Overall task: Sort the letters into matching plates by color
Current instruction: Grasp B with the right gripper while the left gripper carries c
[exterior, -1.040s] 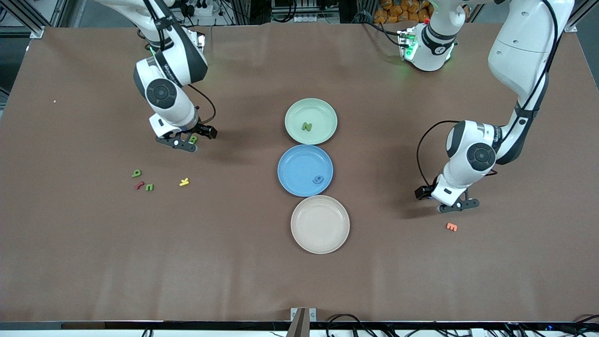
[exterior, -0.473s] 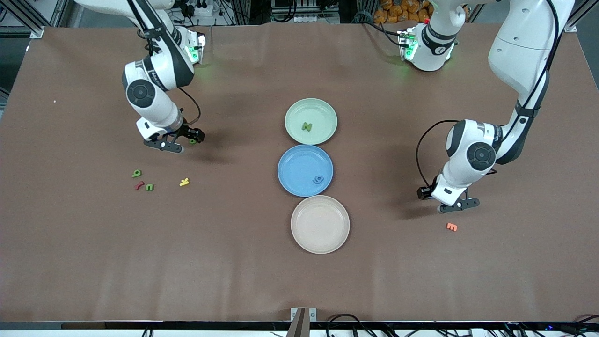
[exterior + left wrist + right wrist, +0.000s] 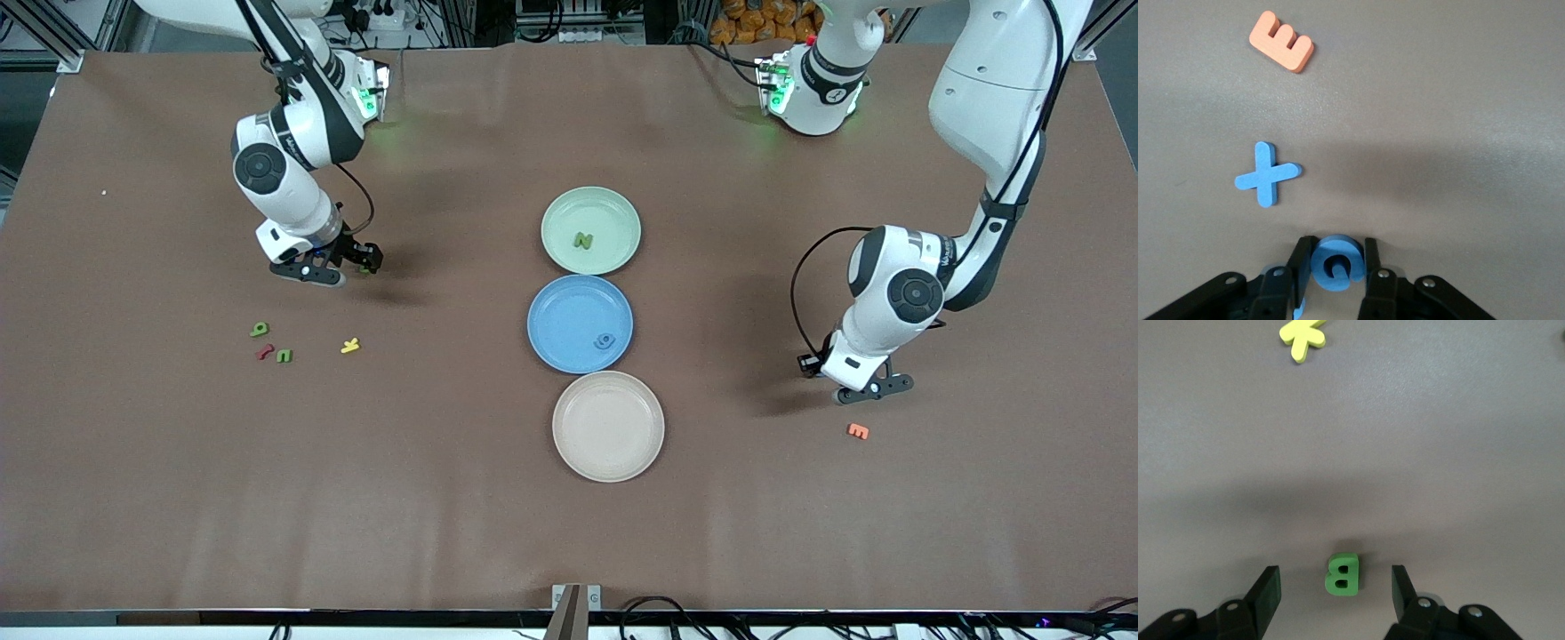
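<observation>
A blue letter G (image 3: 1335,263) is pinched between the fingers of the left gripper (image 3: 1335,267), low over the table toward the left arm's end. A blue letter X (image 3: 1266,175) lies flat on the table close by, apart from the gripper, and an orange letter E (image 3: 1281,42) is seen well apart from it; in the front view the orange E (image 3: 858,431) lies nearer to the front camera than the left gripper (image 3: 867,388).

The right gripper (image 3: 1336,587) is held low toward the right arm's end of the table with its fingers spread, and a green letter B (image 3: 1342,573) lies on the table between them, touched by neither. A yellow letter K (image 3: 1303,335) is seen well apart from it, with bare table between.

A green letter N (image 3: 583,240) lies in the mint green plate (image 3: 615,212), and a blue letter (image 3: 605,340) in the blue plate (image 3: 560,311). The beige plate (image 3: 608,427) is set nearest the front camera. The three plates are lined up mid-table, rims nearly touching, with wide bare table between them and each gripper.
</observation>
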